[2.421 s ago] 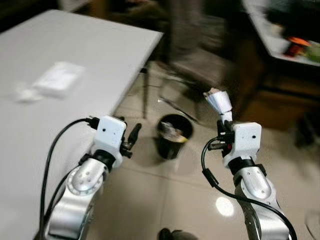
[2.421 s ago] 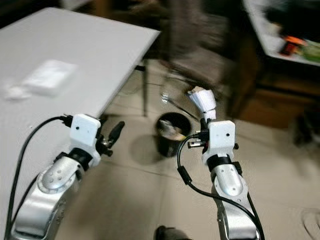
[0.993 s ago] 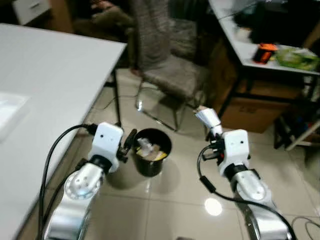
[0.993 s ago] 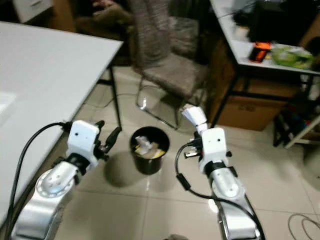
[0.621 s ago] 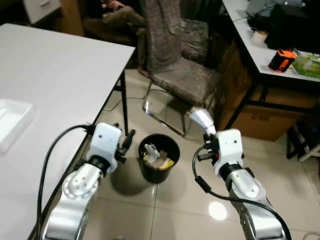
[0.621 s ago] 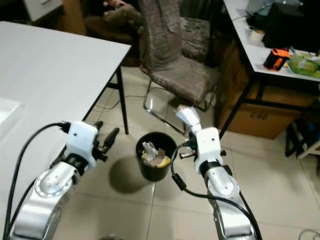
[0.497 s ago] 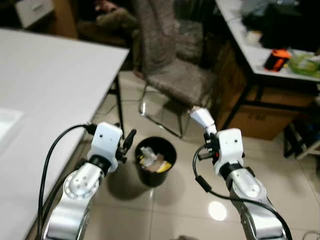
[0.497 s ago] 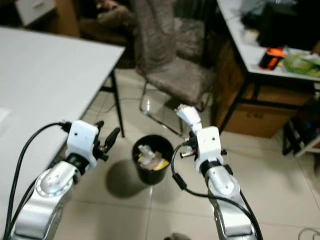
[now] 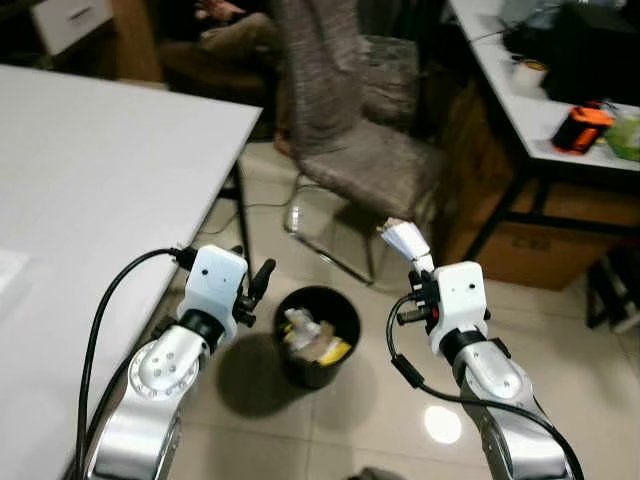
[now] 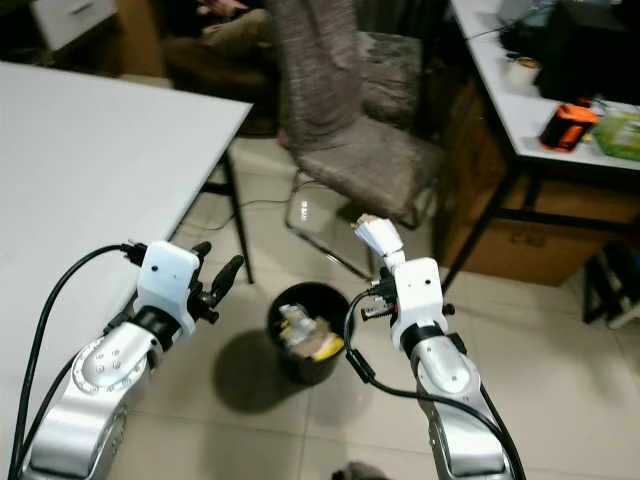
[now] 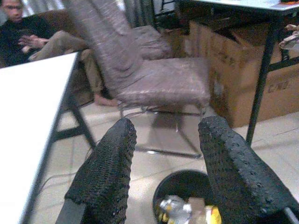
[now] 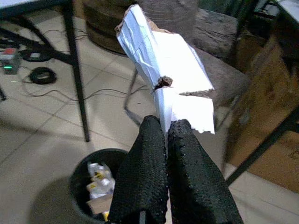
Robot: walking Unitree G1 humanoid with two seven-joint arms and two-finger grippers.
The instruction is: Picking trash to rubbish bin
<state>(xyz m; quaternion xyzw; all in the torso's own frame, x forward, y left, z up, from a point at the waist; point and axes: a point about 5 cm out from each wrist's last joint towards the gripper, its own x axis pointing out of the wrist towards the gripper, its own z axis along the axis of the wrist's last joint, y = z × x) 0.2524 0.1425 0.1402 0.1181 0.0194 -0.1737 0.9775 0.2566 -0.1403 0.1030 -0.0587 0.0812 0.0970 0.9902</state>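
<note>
My right tool (image 10: 385, 262) pinches a crumpled white paper scrap (image 10: 378, 236) above the tiled floor, just right of the round black plastic rubbish bin (image 10: 305, 331); I should swing left over its rim, then release, left tool (image 10: 222, 275) spread empty.

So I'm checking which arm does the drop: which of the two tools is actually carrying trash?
The right tool. Its black fingers are pinched shut on a torn white paper scrap, beside the black bin. The left tool is open and holds nothing.
</note>
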